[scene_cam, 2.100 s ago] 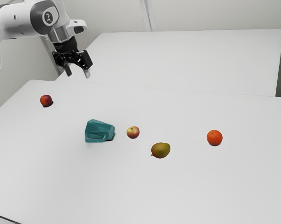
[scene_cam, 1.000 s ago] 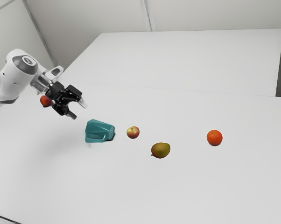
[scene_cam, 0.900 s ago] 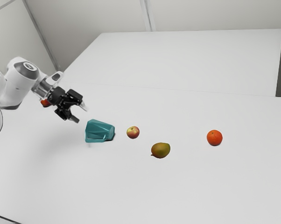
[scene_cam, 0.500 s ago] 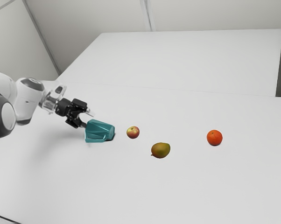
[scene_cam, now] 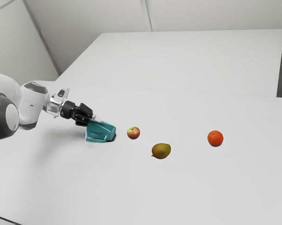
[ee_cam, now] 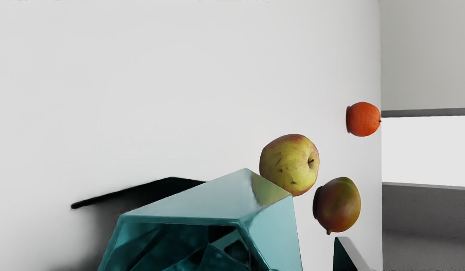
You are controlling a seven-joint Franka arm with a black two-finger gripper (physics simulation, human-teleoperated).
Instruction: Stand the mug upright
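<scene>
The teal faceted mug (scene_cam: 101, 132) lies on its side on the white table (scene_cam: 178, 187), its wide end toward the exterior view's left. My gripper (scene_cam: 92, 121) is at the upper part of that wide end and overlaps it; whether it holds the wall cannot be made out. In the wrist view the mug (ee_cam: 202, 199) is close below the camera, its hollow side facing the hand, with a dark shadow beside it. Part of the gripper (ee_cam: 348, 258) shows beside the mug at the bottom edge, with a strip of table seen between them.
A red and yellow apple (scene_cam: 133, 133) sits just beyond the mug's narrow end. The mango (scene_cam: 161, 151) lies a little farther along, and an orange (scene_cam: 215, 138) stands well off toward the exterior view's right.
My hand has come down from the exterior view's upper left to the mug, and its jaws have drawn closer together. The mug has shifted slightly; the apple, mango and orange stayed put.
</scene>
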